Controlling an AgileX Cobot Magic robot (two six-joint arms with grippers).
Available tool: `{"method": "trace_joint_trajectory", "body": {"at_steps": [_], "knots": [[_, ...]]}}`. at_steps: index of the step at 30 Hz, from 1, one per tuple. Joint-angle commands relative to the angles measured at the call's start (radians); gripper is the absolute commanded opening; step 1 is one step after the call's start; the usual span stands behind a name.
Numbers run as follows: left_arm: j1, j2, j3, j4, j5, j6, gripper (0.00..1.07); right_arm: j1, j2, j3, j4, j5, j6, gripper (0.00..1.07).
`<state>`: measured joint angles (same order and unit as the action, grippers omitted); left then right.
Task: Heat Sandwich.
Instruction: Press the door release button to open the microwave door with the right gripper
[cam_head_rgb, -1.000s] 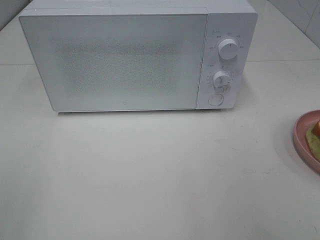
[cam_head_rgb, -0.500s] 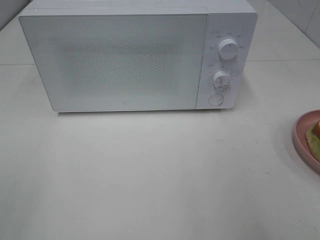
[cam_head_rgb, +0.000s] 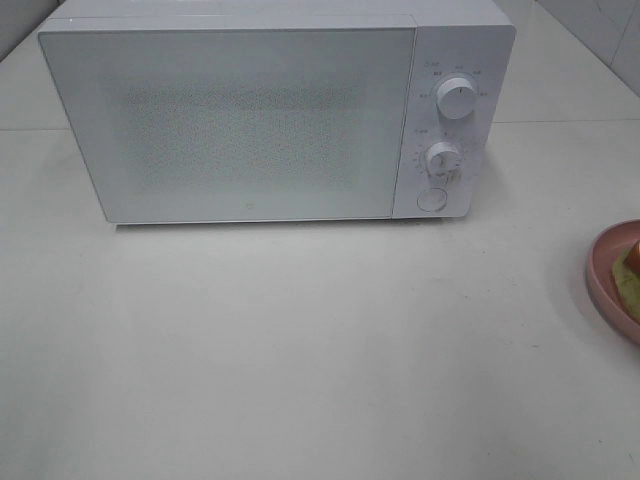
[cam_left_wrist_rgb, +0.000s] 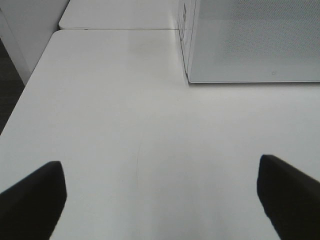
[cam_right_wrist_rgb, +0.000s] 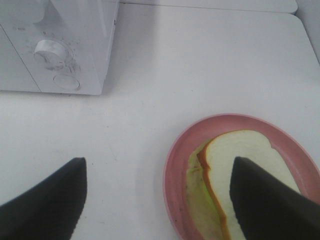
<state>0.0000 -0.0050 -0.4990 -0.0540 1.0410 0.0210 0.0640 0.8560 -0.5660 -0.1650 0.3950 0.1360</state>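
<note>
A white table (cam_head_rgb: 300, 350) carries everything. The left gripper (cam_left_wrist_rgb: 160, 167) hangs over bare tabletop, jaws spread wide, gripping nothing. The right gripper (cam_right_wrist_rgb: 159, 167) is also spread and empty, one finger over the sandwich (cam_right_wrist_rgb: 235, 150). The sandwich lies on the pink plate (cam_right_wrist_rgb: 172, 172), right of the closed white microwave (cam_head_rgb: 260, 110).

One microwave (cam_head_rgb: 240, 120), one plate (cam_right_wrist_rgb: 171, 175), one sandwich (cam_right_wrist_rgb: 240, 155).
</note>
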Motion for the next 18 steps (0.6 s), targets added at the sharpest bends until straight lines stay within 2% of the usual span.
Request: {"method": "trace_joint_trajectory", "body": {"at_steps": [1,13,16,18], "knots": [[-0.001,-0.026,0.003,-0.002,-0.006,-0.001,0.98,-0.004,0.072,-0.005,-0.004,-0.125,0.002,0.76],[-0.001,-0.026,0.003,-0.002,-0.006,-0.001,0.98,-0.004,0.265,-0.004,-0.008,-0.395,0.048,0.76],[-0.001,-0.026,0.003,-0.002,-0.006,-0.001,0.98,-0.004,0.331,0.035,-0.008,-0.584,0.048,0.76],[-0.001,-0.026,0.003,-0.002,-0.006,-0.001,0.98,-0.004,0.347,0.051,-0.007,-0.639,0.048,0.76]]}}
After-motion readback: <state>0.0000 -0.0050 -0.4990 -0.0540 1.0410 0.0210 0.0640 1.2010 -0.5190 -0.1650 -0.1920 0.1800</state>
